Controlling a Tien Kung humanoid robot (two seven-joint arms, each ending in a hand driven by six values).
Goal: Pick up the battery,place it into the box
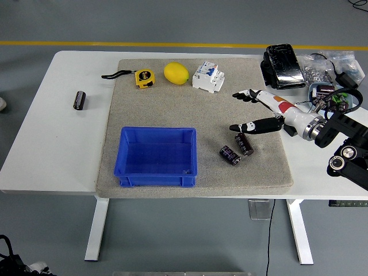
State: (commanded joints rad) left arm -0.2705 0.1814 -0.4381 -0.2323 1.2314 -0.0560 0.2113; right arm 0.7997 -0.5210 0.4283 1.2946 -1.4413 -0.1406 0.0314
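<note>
Black-cased batteries are lying on the grey mat (172, 178) right of the blue box (158, 156): one battery (244, 144) pointing roughly toward the far edge, its neighbour (229, 154) seemingly lying diagonally. Just above, the right hand (261, 110) is hovering, fingers spread, holding nothing.

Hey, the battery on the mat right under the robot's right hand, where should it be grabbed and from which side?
Probably across the middle of its round body, from above. That battery lies flat on the mat, so only its curved sides offer opposing faces. Another battery sits close at its lower left, so the right hand's open fingers should straddle it carefully.
</note>
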